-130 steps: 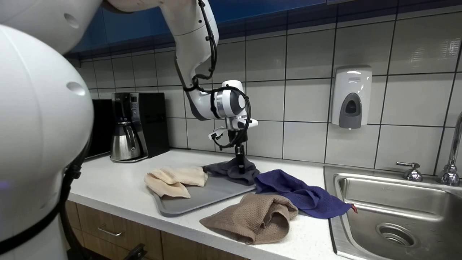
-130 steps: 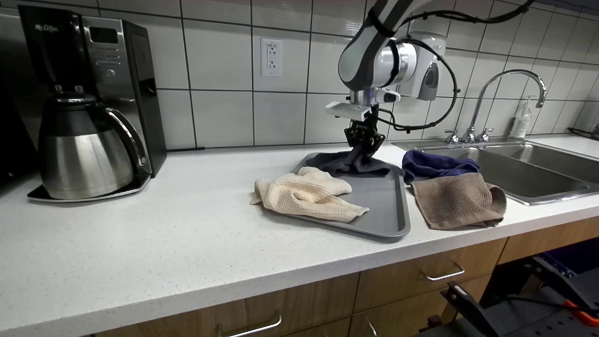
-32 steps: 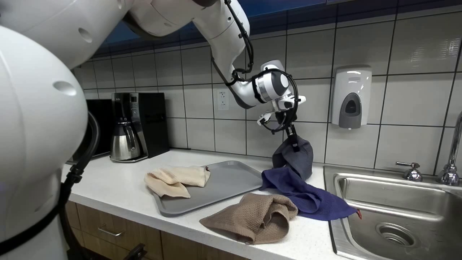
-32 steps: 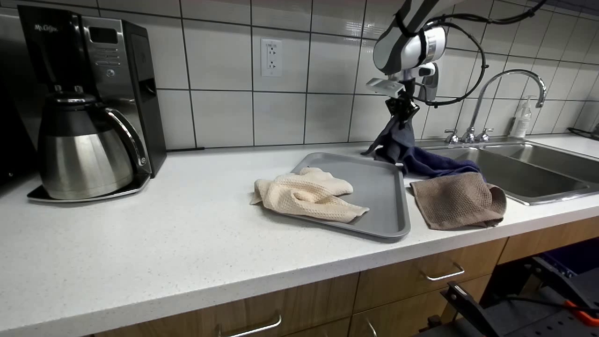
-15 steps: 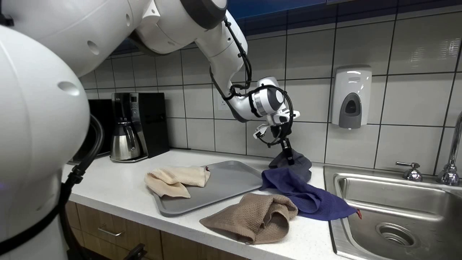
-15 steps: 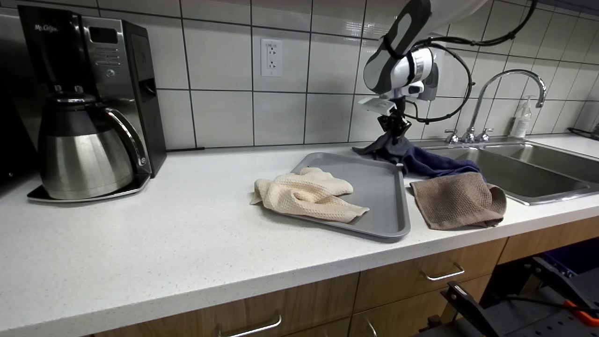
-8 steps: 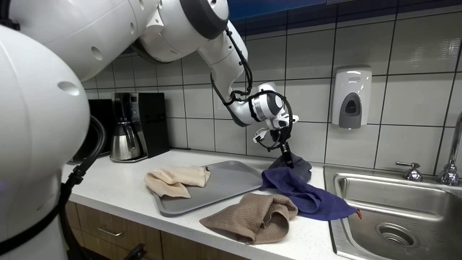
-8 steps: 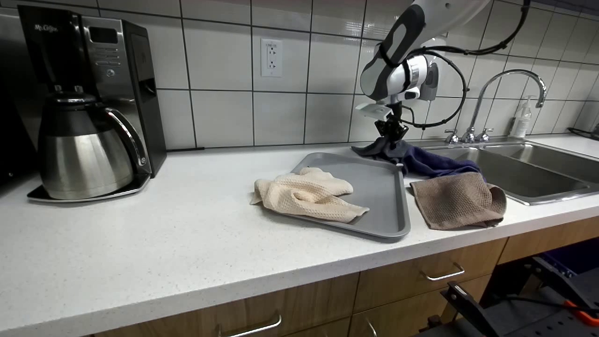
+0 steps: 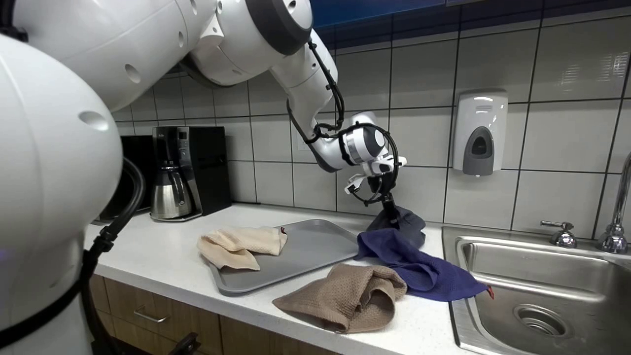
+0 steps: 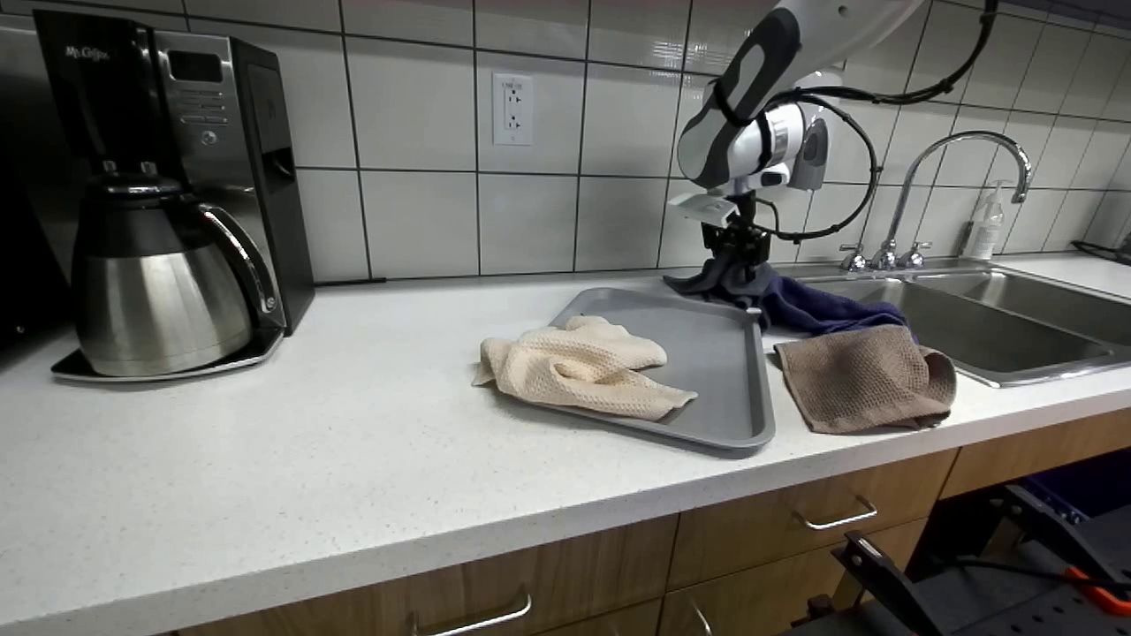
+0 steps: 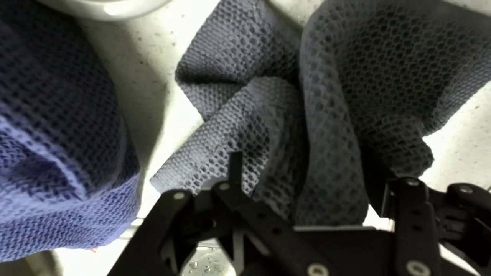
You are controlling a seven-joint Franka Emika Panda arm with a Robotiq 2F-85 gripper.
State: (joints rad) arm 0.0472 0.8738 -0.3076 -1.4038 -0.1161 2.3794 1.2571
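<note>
The dark grey cloth (image 9: 413,228) lies bunched on the counter near the tiled wall, between tray and sink. It is partly behind the blue cloth (image 9: 419,266) in an exterior view. My gripper (image 11: 303,168) points down into it, jaws spread wide, with upright grey folds (image 11: 332,172) loose between the fingers (image 11: 235,168). The fingertips are partly lost in dark cloth. In the wrist view the blue cloth (image 11: 57,153) is to the left, apart from the fingers. A cream cloth (image 10: 574,367) rests on the grey tray (image 10: 720,389); a brown cloth (image 10: 870,380) lies beside the tray.
A steel sink (image 9: 537,276) with faucet (image 10: 963,141) adjoins the cloths. On the wall hang a soap dispenser (image 9: 480,133) and an outlet (image 10: 512,109). A coffee maker (image 10: 177,194) stands at the other end. Drawers (image 10: 831,503) are below the counter edge.
The grey cloth was carried from the tray toward the sink and lowered behind the blue cloth, which shifted slightly. Within the last half second the jaws have opened; the arm has barely moved.
</note>
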